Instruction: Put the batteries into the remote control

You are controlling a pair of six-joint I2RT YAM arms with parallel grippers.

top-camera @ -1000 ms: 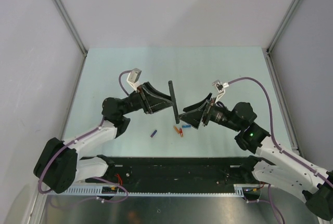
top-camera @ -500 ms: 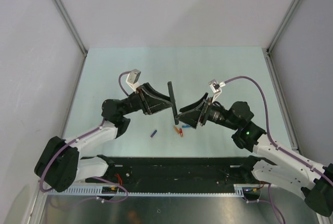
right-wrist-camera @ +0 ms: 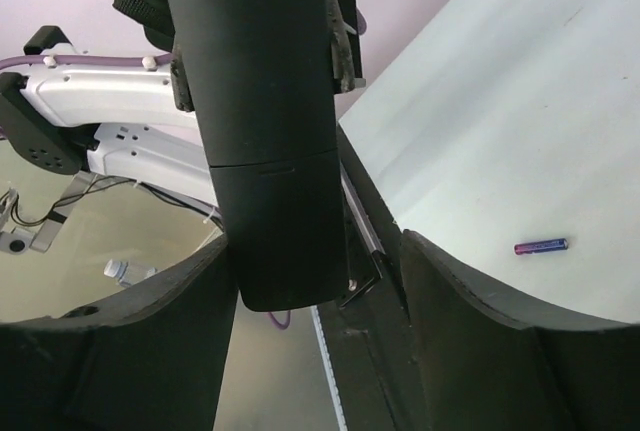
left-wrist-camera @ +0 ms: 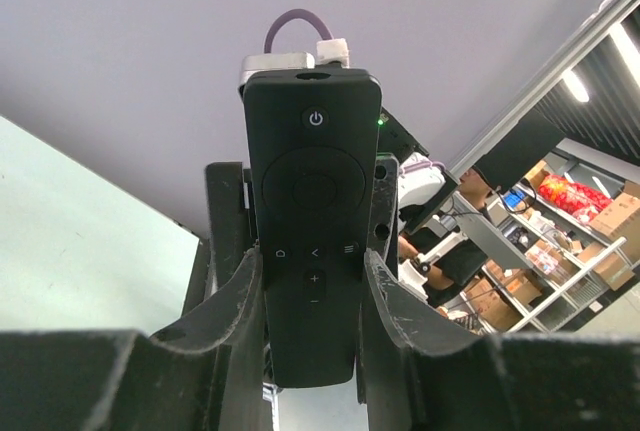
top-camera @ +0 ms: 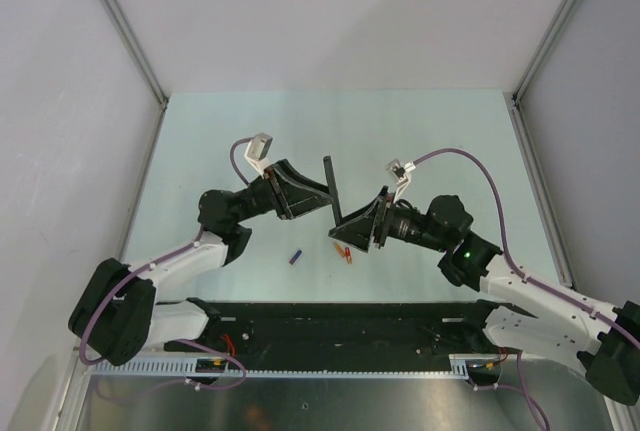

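Note:
The remote control [top-camera: 331,189] is a slim black bar held on edge above the table, with my left gripper [top-camera: 323,197] shut on it. In the left wrist view its button face [left-wrist-camera: 312,231] sits between my fingers. My right gripper [top-camera: 346,232] is open around the remote's lower end. In the right wrist view the remote's plain back [right-wrist-camera: 268,131] lies against my left finger [right-wrist-camera: 190,296], while a gap stays before the right finger [right-wrist-camera: 450,291]. The orange-red batteries [top-camera: 345,251] lie on the table just under the right gripper.
A small blue cylinder [top-camera: 295,256] lies on the table left of the batteries. A purple-blue cylinder [right-wrist-camera: 541,246] shows on the table in the right wrist view. The black base rail [top-camera: 340,326] runs along the near edge.
My right gripper has moved left onto the remote's lower end and its jaws have narrowed. The left gripper and the remote have stayed put.

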